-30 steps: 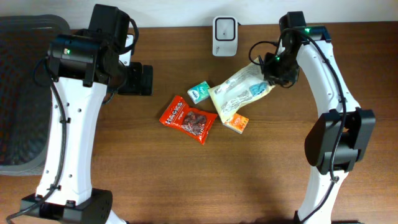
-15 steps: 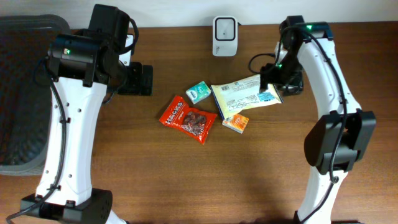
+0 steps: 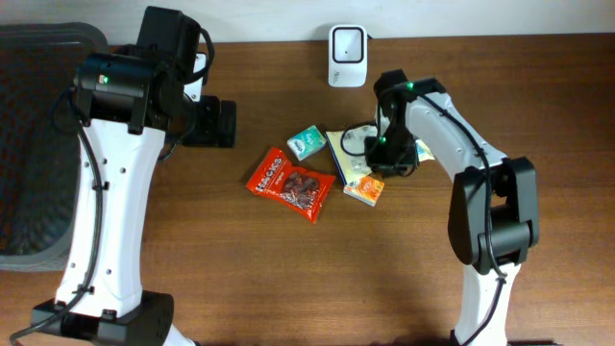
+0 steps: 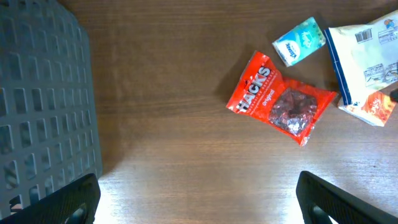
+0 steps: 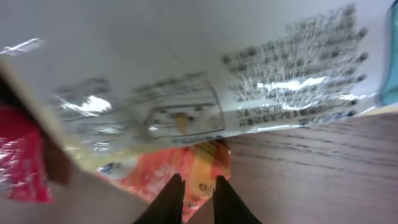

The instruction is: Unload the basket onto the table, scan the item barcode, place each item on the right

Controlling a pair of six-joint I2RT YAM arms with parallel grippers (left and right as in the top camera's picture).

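1. White pouch point(image 3: 338, 154): laid flat on the table point(image 3: 240, 279), printed face up, near the scanner point(image 3: 347, 43) (barcode not legible). One edge overlaps the orange packet point(image 3: 365, 191).
2. Right gripper point(image 5: 196, 196): lowered at that overlap, jaws drawn nearly together. Whether anything is pinched cannot be told; a pick-up for scanning is judged likely.
3. Left gripper point(image 4: 198, 180): spread wide, empty, parked clear of the items.
4. Teal packet point(image 3: 307, 141), red Hacks bag point(image 3: 291, 184): laid beside the pouch, unscanned by appearance.
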